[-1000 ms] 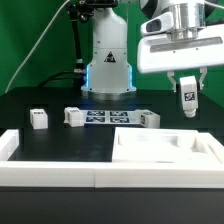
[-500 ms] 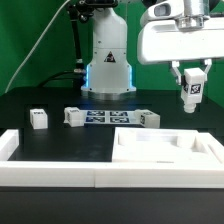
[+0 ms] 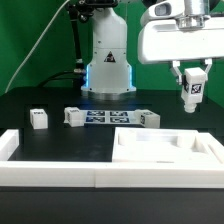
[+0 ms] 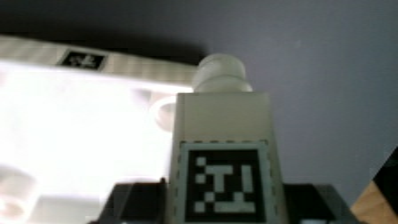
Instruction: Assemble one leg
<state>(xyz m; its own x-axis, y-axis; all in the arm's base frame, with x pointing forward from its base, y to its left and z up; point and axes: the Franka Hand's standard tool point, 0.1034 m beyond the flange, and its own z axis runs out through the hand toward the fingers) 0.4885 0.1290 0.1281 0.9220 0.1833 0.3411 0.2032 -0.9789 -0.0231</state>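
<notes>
My gripper point(image 3: 191, 80) is shut on a leg point(image 3: 191, 92), a short white squarish post with a black-and-white tag. It hangs in the air above the far right corner of the white tray-like tabletop point(image 3: 165, 150). In the wrist view the leg point(image 4: 224, 130) stands out from between the dark fingers point(image 4: 143, 205), its round peg end pointing away, with the tabletop point(image 4: 71, 120) below it. Three more legs lie on the black table behind the tabletop: one at the exterior view's left point(image 3: 38, 119), one beside it point(image 3: 73, 116), one further right point(image 3: 148, 119).
The marker board point(image 3: 108, 118) lies flat between the loose legs. Long white border bars point(image 3: 60, 172) run along the front and the exterior view's left point(image 3: 8, 143). The robot base point(image 3: 108, 60) stands at the back centre.
Over the last second the gripper rose a little with the leg in it. In the last half second it still moved a little with the leg.
</notes>
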